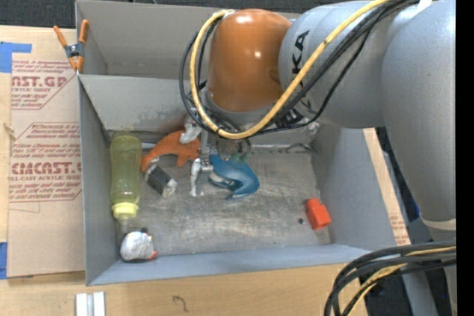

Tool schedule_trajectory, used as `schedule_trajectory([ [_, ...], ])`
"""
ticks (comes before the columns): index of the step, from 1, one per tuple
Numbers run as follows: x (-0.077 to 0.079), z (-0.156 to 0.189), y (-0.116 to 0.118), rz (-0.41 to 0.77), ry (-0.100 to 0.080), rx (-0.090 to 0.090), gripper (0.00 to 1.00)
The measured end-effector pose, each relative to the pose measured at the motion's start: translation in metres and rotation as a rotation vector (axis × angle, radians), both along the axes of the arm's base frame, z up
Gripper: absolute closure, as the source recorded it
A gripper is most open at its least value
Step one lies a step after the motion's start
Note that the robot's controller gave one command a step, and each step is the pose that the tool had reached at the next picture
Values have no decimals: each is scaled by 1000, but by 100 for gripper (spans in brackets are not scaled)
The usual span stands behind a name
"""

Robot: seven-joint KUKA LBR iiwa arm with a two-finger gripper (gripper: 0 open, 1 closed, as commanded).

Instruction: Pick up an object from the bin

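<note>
Can't see bin [96, 159] floor at back-centre, masked by orange wrist cover [248, 59]. Can't trace top of blue curved thing [238, 180] or rt end of orange curved piece [172, 148] — both tucked under gripper [211, 175]. Can't identify small black-grey item [159, 181] — too small.

Arm with orange cover [244, 63] overhangs far middle of bin [95, 181]; no way down from above there. Gripper [201, 175] low at centre, close between small black block [159, 181] on left and blue curved piece [235, 175] on right; orange curved piece [172, 148] just beyond. Yellow-green bottle [124, 177] lines left wall, white-and-red crumpled ball [135, 246] at its near end. Near-middle floor bare, wide lane. Right side open bar small orange-red block [318, 213] near right wall.
</note>
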State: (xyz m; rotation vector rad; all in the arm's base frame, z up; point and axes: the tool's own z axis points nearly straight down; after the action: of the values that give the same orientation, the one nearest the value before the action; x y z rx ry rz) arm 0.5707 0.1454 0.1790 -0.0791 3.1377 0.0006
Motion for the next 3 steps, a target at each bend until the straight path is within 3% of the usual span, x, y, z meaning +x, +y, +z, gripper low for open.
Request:
schedule_trajectory([
  [1, 0, -12, 3, -18, 4, 1, 0],
  [2, 1, -12, -31, 83, 1, 2, 0],
  [3, 2, -12, -77, 329, 2, -2, 0],
])
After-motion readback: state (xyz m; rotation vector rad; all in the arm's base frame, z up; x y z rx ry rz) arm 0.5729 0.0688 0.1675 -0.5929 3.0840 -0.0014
